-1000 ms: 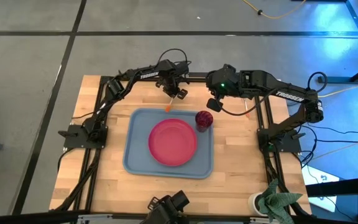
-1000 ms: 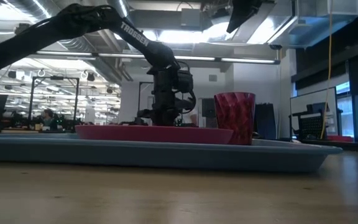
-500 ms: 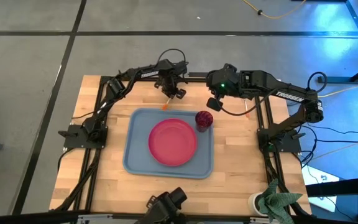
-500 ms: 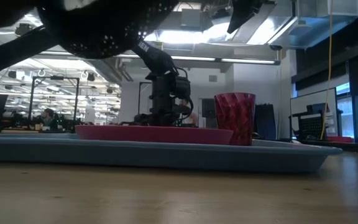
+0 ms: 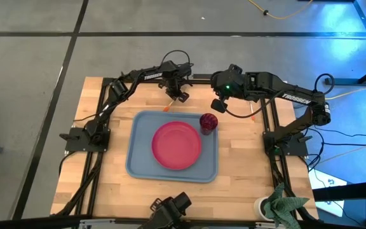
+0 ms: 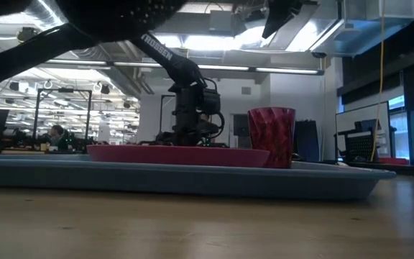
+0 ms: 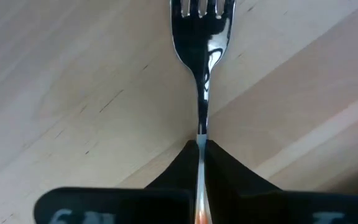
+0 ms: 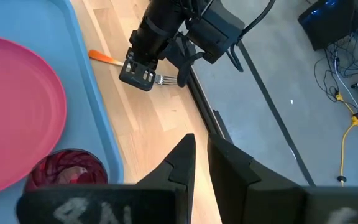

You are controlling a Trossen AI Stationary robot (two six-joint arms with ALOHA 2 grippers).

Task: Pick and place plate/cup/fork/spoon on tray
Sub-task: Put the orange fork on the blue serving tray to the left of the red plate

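The step in hand looks like the fork pickup: the plate and cup already sit on the tray, the plate near its centre and the cup at about 1 o'clock from it, by the tray's far right corner. The fork lies on the table just beyond the tray's far edge, at about 12 o'clock from the plate. The left gripper is down over it with its fingers narrow and closed on the fork's neck; the left wrist view shows the silver stem pinched between the 2 dark pads, prongs pointing away over bare wood. Whether the fork has left the table I cannot tell. The next move, I judge, calls for a clean lift and a short carry toward 6 o'clock, clearing the raised rim and finding tray floor beside the plate. The right gripper waits above the table at about 1 o'clock from the cup, its fingers nearly together and empty. The right wrist view shows the orange handle sticking out behind the left gripper toward the tray, hidden from the left wrist camera. The low view shows cup and plate on the tray, but no fork. What looks like the spoon lies on the table under the right arm, right of the tray.
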